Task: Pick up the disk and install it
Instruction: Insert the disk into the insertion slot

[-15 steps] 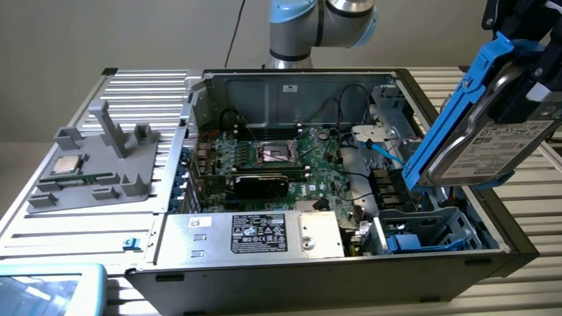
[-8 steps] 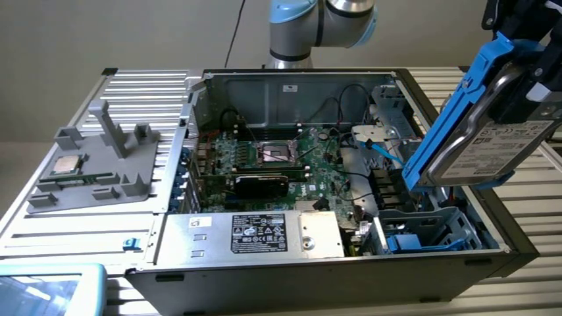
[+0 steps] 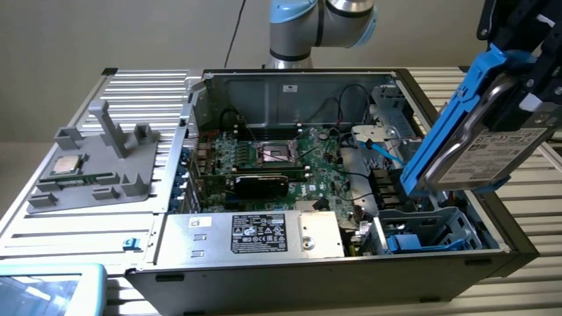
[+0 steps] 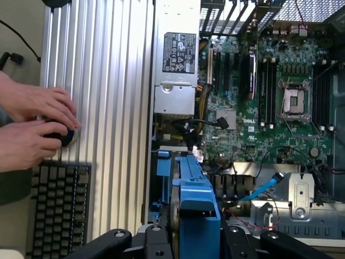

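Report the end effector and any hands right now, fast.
End effector: closed on the disk, held over the open computer case.
Person's hands: both on a small dark object by the keyboard.

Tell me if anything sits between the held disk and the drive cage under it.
Nothing visible does. The end effector holds the disk tilted above the grey drive cage, whose top looks open. A blue cable runs beside the disk, toward the exterior view's left, not beneath it.
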